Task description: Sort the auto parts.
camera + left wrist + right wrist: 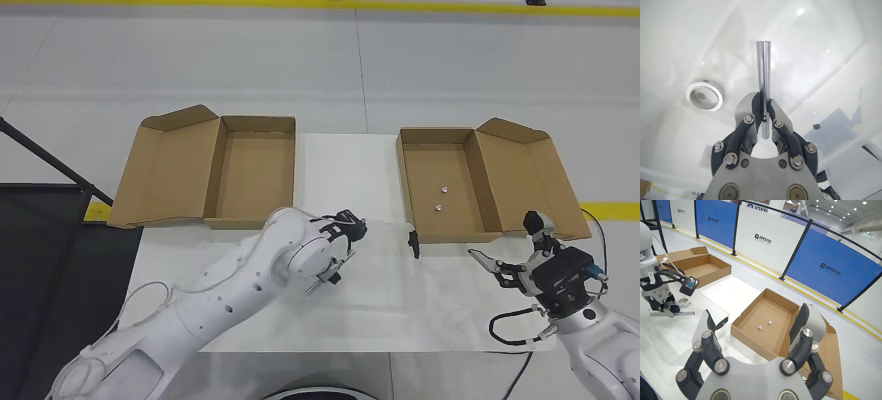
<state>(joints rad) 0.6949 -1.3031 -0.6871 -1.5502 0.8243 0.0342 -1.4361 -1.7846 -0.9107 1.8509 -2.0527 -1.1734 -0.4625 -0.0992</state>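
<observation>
My left gripper is shut on a shiny metal rod, held just above a clear plastic tray. A silver metal ring lies in the tray beside the rod. In the top view the left gripper is over the middle of the white table. My right gripper is open with nothing between its fingers, near the front of the right cardboard box. Two small bolts lie inside that box. A black clip-like part rests on the table by the box's near left corner.
An open cardboard box with its flap folded out stands at the table's back left, holding nothing I can see. The right box also has a flap spread to its right. A small dark piece lies on the table.
</observation>
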